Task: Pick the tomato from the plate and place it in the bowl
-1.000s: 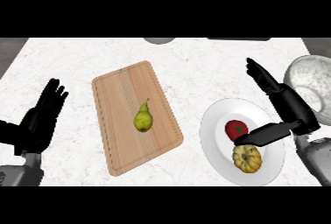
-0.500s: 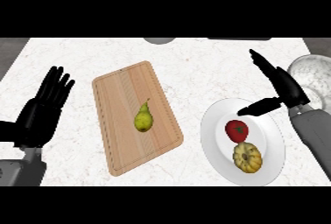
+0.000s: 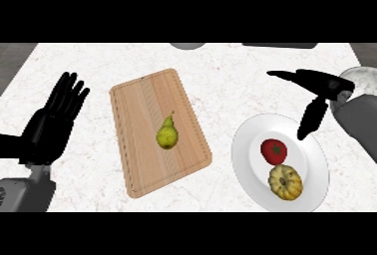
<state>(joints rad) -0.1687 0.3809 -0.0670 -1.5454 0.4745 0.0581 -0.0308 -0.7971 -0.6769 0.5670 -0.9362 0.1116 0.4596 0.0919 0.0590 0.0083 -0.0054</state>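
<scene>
A red tomato [image 3: 274, 150] lies on the white plate [image 3: 250, 144] at the right, with a yellow squash [image 3: 285, 182] just below it on the same plate. My right hand [image 3: 318, 89] hovers open above the plate's upper right rim, thumb pointing down toward the plate, fingers stretched to the left; it touches nothing. The grey bowl [image 3: 362, 77] shows partly at the right edge, behind that hand and forearm. My left hand [image 3: 55, 119] rests open at the left edge, fingers up.
A wooden cutting board [image 3: 151, 144] lies in the middle of the white counter with a green pear [image 3: 167, 135] on it. Two grey objects [image 3: 188, 46] peek in at the counter's far edge.
My right hand has pulled up and back from the plate, uncovering the tomato and squash, and has turned palm-down near the bowl. The left hand has barely shifted.
</scene>
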